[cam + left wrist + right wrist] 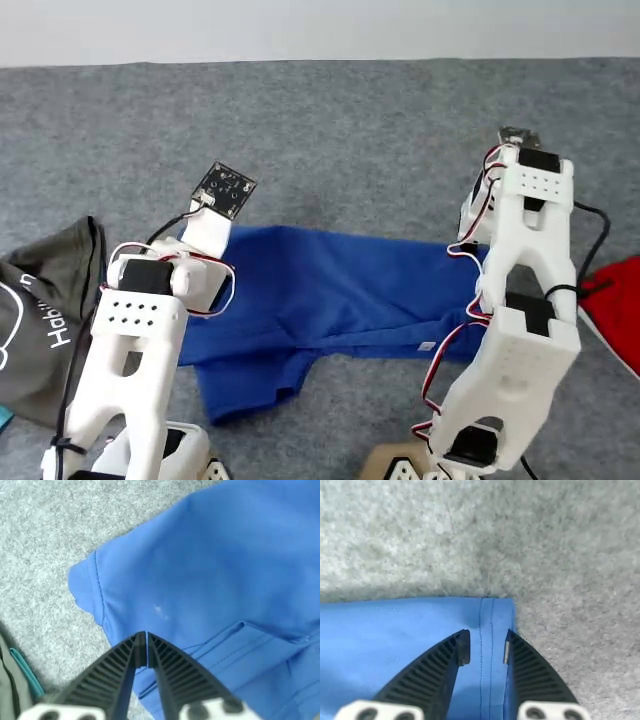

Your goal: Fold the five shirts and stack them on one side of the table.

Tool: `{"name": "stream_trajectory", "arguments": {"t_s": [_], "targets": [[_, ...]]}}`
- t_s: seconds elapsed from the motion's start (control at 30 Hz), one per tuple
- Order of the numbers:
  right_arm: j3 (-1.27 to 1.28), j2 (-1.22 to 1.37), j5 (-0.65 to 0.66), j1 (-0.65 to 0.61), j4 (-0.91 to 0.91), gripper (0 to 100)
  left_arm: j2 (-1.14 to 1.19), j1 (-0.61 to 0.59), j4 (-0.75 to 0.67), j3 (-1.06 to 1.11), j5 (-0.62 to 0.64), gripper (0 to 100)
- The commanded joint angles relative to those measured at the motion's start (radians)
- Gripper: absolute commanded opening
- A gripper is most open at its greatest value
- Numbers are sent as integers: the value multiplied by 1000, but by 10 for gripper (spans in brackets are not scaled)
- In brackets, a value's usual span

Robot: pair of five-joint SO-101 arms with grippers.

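Lying on the grey counter (350, 130), the blue shirt (340, 290) runs lengthwise from one arm to the other. The left end effector (147, 642) is pressed together over its cloth; the right end effector (485, 647) is spread, straddling a hemmed corner.

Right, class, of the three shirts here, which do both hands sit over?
The blue shirt, spread in the middle under the left hand and right hand. The dark grey shirt lies at the left edge, the red shirt at the right edge.
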Motion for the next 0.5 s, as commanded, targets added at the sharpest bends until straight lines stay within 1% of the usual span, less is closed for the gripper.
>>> {"name": "stream_trajectory", "arguments": {"t_s": [0.0,0.23,0.47], "targets": [[-52,-12,-6,15,13,127,-31,2,11,-38,5,8],[-55,-4,-6,53,27,126,-31,2,11,-38,5,8],[-66,-19,-5,56,33,126,-31,2,11,-38,5,8]]}}
